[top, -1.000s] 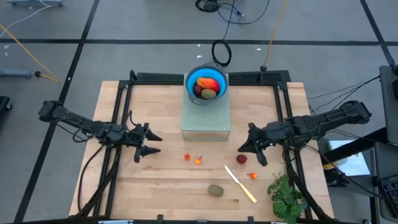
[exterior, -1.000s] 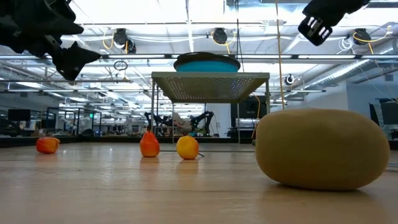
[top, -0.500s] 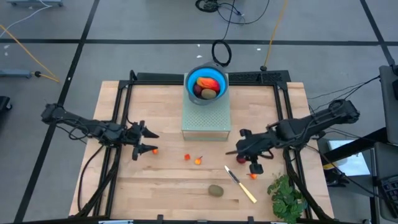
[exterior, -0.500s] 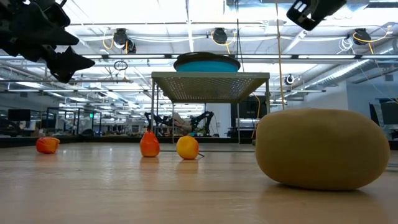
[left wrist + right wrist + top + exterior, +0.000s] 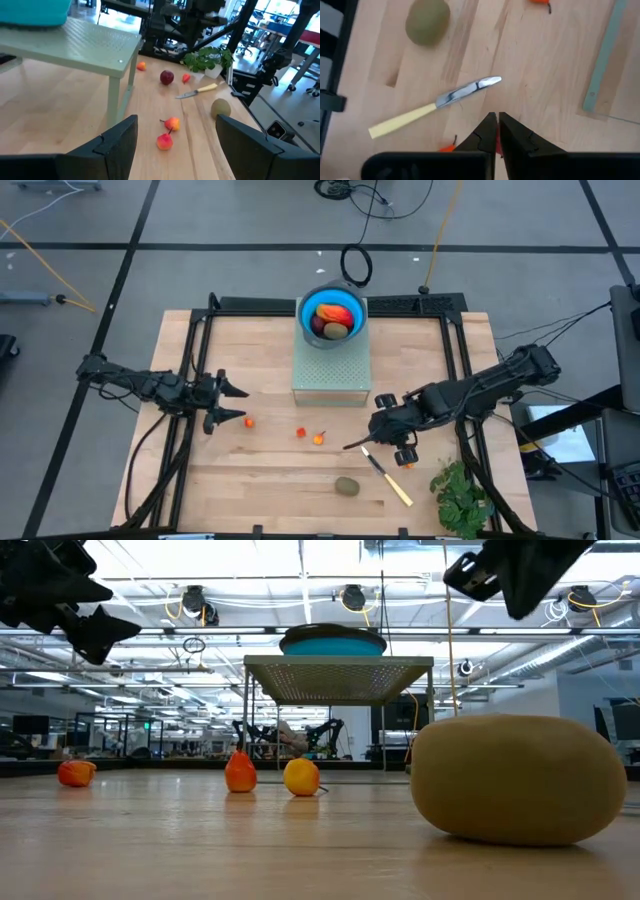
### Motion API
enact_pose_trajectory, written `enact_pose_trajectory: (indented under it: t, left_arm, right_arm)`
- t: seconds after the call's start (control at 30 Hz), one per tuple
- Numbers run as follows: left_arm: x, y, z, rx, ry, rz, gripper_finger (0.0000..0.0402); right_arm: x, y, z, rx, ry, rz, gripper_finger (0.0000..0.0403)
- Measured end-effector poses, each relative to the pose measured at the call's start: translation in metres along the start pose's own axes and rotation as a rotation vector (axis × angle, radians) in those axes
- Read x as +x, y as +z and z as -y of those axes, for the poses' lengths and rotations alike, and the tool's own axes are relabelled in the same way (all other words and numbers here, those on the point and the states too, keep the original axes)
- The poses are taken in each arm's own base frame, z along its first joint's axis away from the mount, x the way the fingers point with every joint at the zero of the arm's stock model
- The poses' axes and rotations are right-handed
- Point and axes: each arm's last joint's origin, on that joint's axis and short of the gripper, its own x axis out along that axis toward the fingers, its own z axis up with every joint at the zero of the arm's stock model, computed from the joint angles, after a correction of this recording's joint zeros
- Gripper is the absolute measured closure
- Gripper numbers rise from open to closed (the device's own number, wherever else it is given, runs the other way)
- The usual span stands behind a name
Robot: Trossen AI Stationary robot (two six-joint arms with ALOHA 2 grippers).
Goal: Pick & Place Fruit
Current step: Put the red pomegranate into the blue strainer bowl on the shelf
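Nearest the front edge of the counter lies a brown-green kiwi, alone on the bare wood, with the cream-handled knife just to its right, blade pointing away from the edge, and a green leafy bunch at the right front corner. The right claw hangs over the knife's blade tip with its fingers clenched together and nothing between them; in its own wrist view the two dark tips meet above the wood just short of the blade, and a small orange-red bit shows beside them, close to the knife handle. Further in, two tiny orange-red pieces sit side by side near the middle of the counter, and a third orange bit lies to their left, just beside the left claw, which hovers above the wood with its fingers spread and empty. From the left wrist view a dark red ball rests past the leg of the pale green perforated stand. On top of that stand, at the back of the counter, the blue bowl holds the larger red-orange oval, another kiwi and a dark red piece.
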Motion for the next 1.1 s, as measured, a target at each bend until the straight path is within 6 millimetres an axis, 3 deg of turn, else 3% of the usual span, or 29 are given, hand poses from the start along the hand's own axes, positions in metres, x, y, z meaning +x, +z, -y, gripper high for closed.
enact_pose_trajectory:
  t: [0.37, 0.73, 1.1]
  left_arm:
    - [-0.012, -0.004, -0.005, -0.003, 0.026, 0.009, 0.0133]
    - [-0.014, -0.005, -0.006, 0.0, 0.028, 0.002, 0.0133]
    - [-0.014, -0.005, -0.006, 0.0, 0.027, 0.002, 0.0133]
  right_arm:
    - [0.014, 0.0, 0.001, -0.044, -0.001, -0.077, 0.0295]
    - [0.014, -0.005, 0.001, -0.037, -0.004, -0.12, 0.0205]
    - [0.043, -0.027, 0.005, 0.018, -0.015, -0.188, 0.0142]
